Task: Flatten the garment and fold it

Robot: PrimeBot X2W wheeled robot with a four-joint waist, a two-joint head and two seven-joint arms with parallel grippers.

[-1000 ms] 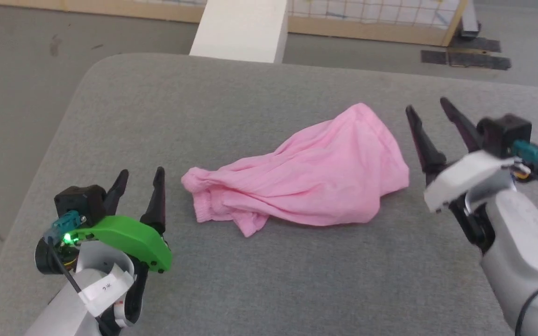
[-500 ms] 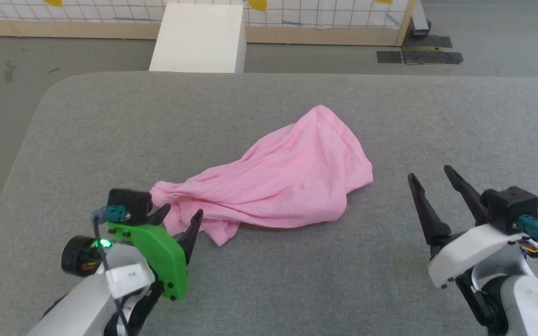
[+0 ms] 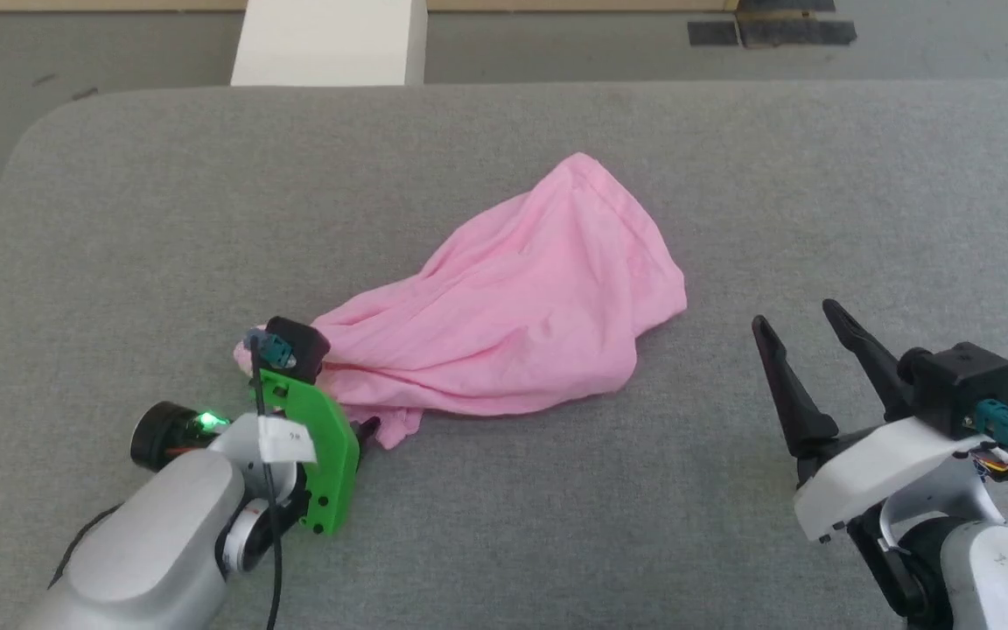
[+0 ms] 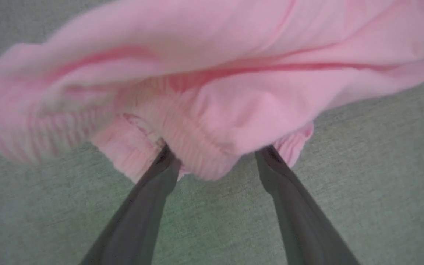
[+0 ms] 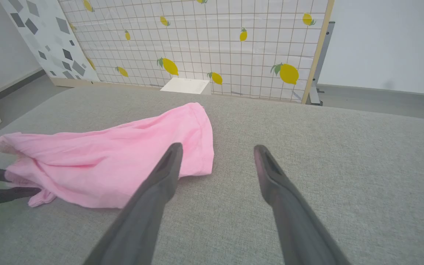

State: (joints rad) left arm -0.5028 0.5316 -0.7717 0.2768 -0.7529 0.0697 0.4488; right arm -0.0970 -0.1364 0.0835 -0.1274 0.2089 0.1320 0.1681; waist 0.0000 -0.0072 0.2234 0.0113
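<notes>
So the work surface is a big grey padded top [image 3: 504, 525] with a woven fabric look and rounded corners, at least on the far left. Just past its far edge sits a plain white box [image 3: 329, 44] on a dull grey floor [image 3: 119, 44] that has a few dark scuffs. Off to the far right there are a couple of black patches [image 3: 771, 31] on the floor. Behind the box stands a panel with a grid print and yellow lemons [image 5: 212, 44] in a light wooden frame [image 5: 317, 55], with another panel with grey geometric shapes [image 5: 46, 40] next to it. White wall [image 5: 388, 44] to the right.
</notes>
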